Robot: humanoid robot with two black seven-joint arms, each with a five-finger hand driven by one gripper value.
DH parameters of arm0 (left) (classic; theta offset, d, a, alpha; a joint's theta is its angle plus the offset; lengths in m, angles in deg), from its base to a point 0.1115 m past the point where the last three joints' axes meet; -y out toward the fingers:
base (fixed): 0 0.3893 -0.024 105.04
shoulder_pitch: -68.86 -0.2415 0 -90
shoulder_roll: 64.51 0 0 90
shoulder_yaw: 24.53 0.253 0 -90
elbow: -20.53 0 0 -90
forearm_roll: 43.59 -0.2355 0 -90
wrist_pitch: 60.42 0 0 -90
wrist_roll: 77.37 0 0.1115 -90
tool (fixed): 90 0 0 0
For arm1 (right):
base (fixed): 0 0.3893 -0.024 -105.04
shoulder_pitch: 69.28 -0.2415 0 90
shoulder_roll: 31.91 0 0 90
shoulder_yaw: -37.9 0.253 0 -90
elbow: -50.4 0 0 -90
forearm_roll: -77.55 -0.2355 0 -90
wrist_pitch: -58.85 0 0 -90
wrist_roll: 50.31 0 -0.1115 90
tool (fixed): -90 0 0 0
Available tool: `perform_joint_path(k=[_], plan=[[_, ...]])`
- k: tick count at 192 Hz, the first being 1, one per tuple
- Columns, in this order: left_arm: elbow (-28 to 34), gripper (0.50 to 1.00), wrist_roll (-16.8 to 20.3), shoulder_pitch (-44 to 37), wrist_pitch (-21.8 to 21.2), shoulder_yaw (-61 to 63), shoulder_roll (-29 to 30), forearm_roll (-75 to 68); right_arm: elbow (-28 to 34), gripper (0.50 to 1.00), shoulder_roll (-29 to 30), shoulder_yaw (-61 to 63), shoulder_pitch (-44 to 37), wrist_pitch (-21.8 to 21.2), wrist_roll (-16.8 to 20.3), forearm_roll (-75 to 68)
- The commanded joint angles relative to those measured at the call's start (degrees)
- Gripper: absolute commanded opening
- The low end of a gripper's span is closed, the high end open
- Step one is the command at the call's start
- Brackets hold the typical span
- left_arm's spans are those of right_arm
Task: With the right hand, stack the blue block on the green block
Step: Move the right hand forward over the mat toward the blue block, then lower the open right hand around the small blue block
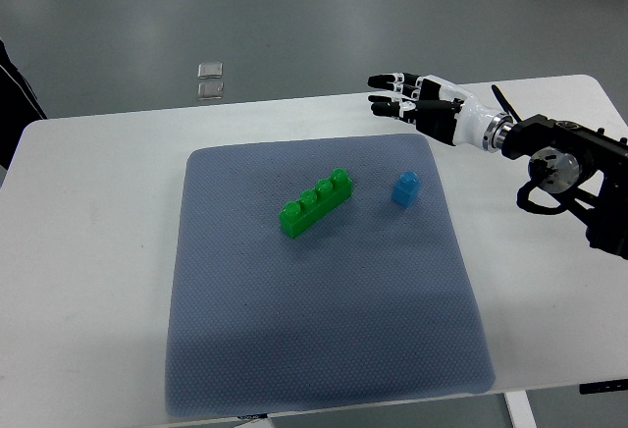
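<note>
A small blue block (406, 188) stands on the grey mat (314, 310), right of centre. A long green block (317, 202) with several studs lies diagonally to its left, a short gap between them. My right hand (392, 94) comes in from the right edge and hovers over the table's far side, above and behind the blue block. Its fingers are stretched out towards the left and hold nothing. The left arm does not show.
The mat lies on a white table (88, 251). Two small clear squares (210, 79) lie on the floor beyond the table's far edge. A dark shape (15, 94) shows at the left edge.
</note>
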State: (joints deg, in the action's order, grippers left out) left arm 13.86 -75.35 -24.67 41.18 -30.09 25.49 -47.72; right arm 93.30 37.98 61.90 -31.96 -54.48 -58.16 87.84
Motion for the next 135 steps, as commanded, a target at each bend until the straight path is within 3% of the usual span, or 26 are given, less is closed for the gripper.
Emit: perform_joint_path(k=[1,40,135], plan=[[-0.01,1.000,0.00,0.01,0.00,0.02,0.00,0.00,0.08,0.921,-1.68,-0.01,-0.85,-2.25,-0.85,5.09],[-0.01,1.000,0.00,0.01,0.00,0.02,0.00,0.00,0.17,0.921,-4.32,-0.01,-3.66,-5.59,-6.92,21.43],[-0.01,1.000,0.00,0.01,0.00,0.02,0.00,0.00,1.22,0.921,-6.17,-0.97,-7.62,-4.71,-23.35,65.48]])
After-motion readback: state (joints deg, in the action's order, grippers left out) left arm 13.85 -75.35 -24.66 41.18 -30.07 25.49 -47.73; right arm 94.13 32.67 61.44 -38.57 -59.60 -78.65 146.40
